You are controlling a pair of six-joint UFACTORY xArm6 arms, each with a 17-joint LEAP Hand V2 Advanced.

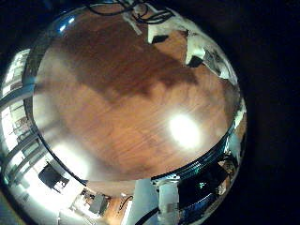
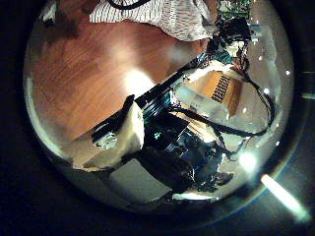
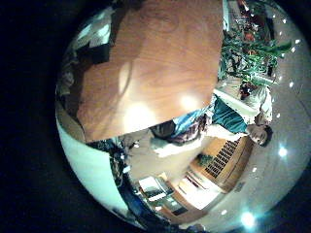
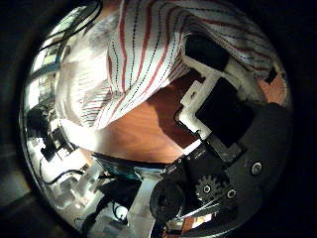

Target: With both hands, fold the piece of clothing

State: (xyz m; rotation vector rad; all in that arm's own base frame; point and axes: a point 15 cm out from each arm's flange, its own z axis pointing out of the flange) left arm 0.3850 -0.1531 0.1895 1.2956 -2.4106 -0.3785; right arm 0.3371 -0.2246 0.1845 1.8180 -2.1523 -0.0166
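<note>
The piece of clothing (image 4: 139, 59) is a striped cloth lying rumpled on the wooden table (image 4: 149, 134). It fills much of the right thumb side palm view, so it is close under that palm. My right hand (image 4: 223, 99) reaches out with bent fingers, and one fingertip (image 4: 205, 50) is at the cloth's edge. The left thumb side palm view shows the cloth (image 2: 157, 15) farther off on the table (image 2: 89, 79), with part of my left hand (image 2: 236, 34) beside it. My left hand's fingers (image 1: 202, 52) hang relaxed over bare table (image 1: 122, 94) and hold nothing.
The table's edge (image 2: 148, 98) runs close by my left palm, with equipment (image 2: 187, 147) below it. The right little finger side palm view shows bare tabletop (image 3: 146, 68) and its edge (image 3: 146, 131), with the room beyond.
</note>
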